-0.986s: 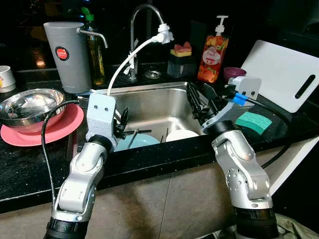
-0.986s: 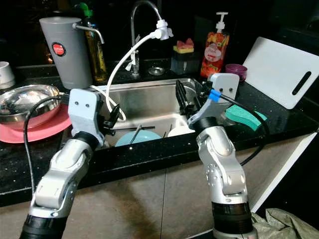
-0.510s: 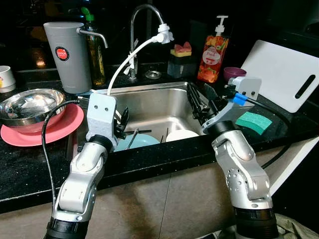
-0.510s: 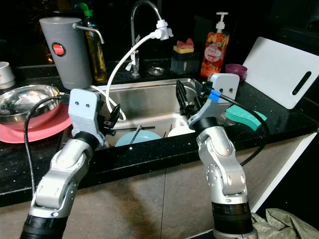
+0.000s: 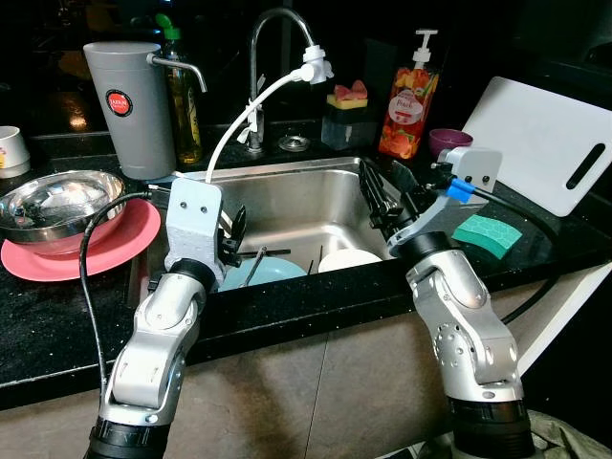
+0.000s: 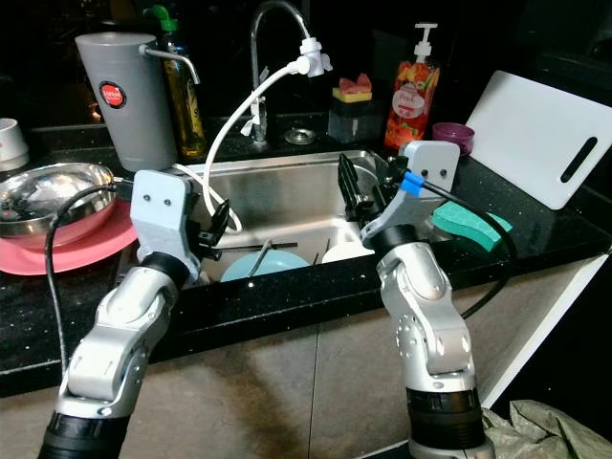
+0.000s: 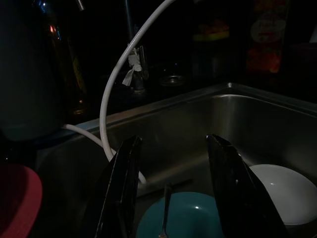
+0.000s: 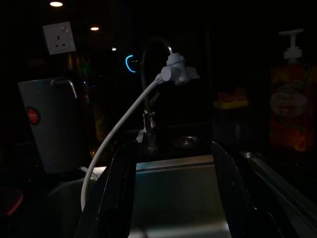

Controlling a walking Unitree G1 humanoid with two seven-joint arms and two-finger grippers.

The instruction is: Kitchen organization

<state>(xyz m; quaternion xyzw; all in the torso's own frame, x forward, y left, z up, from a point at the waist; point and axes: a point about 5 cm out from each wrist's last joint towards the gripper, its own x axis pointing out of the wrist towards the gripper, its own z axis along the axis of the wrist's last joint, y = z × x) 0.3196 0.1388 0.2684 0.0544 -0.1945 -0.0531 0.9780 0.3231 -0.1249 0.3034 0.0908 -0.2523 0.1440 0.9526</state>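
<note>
Both silver arms are raised over the front edge of the black speckled countertop (image 5: 57, 325). The left gripper (image 5: 232, 239) is held with its fingers spread and empty above the round teal plate (image 5: 277, 271) in the stainless steel sink (image 5: 287, 196); the right gripper (image 5: 382, 196) is likewise parted and empty above the white plate (image 5: 346, 258) just beside it. A utensil lies across the teal plate. Farther back, a white hose (image 5: 251, 110) hangs from the curved chrome tap (image 5: 268, 29).

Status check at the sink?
Left end effector and right end effector open over sink. Teal plate, white plate inside. White hose nearby.
</note>
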